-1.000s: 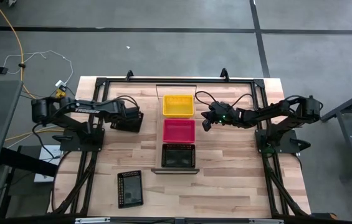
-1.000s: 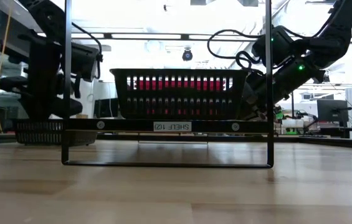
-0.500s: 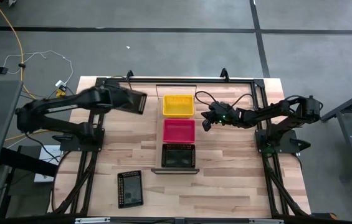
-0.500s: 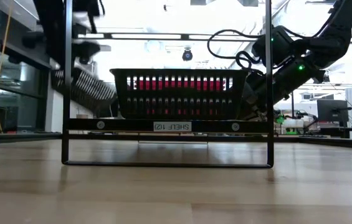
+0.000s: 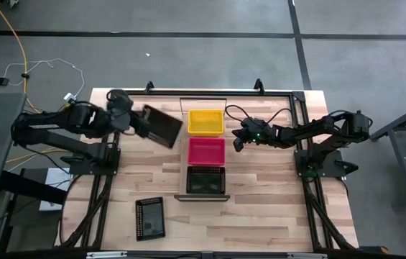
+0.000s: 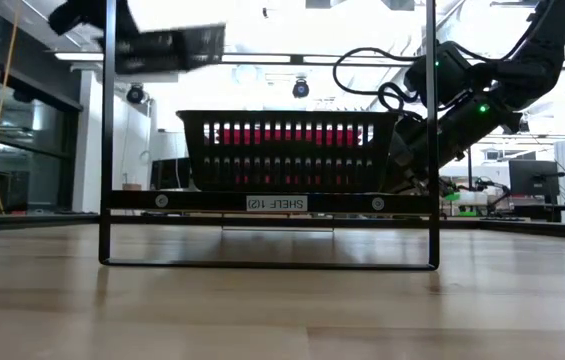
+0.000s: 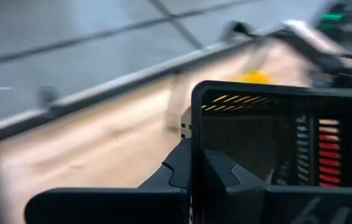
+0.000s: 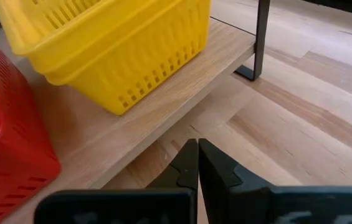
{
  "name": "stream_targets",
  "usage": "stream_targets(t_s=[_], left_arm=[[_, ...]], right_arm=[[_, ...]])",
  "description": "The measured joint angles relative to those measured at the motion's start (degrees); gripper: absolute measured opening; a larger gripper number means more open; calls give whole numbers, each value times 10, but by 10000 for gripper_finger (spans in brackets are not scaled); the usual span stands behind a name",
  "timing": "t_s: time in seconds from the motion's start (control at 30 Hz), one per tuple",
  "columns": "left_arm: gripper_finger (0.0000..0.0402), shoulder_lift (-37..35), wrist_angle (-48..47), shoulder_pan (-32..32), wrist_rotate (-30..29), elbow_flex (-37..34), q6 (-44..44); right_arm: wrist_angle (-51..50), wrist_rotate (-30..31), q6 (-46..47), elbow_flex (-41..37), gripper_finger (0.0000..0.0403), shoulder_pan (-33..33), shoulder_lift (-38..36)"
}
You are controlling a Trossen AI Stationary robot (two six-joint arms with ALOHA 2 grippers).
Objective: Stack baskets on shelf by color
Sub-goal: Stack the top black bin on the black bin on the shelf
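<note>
Mesh black basket (image 5: 162,126) now airborne

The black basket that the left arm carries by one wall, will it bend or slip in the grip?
The black basket, gripped by the left tool on one wall, keeps its shape, so it is probably stiff. Its mesh walls suggest it is light. Held off-centre, it tilts in the high view, so it may swing or slip.

Robotics lab (concrete floor (image 5: 188,57), monitors (image 6: 527,180)).

Grey concrete floor (image 5: 188,57) with dark seams, yellow cable (image 5: 17,43), bright ceiling lights (image 6: 262,58).
</note>
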Motion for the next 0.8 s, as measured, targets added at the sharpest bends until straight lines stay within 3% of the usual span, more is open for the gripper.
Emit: stream_targets(t_s=[0.27, 0.47, 0.57, 0.8], left_arm=[[0, 85, 146, -139, 46, 0, -51], [0, 173, 257, -191, 67, 0, -104], [0, 202, 274, -202, 42, 0, -169], [0, 268, 283, -257, -82, -1, -306]], right_arm=[[0, 0, 10, 0, 0, 0, 0], [2, -1, 12, 0, 0, 0, 0], [4, -2, 12, 0, 0, 0, 0], [9, -2, 10, 0, 0, 0, 0]])
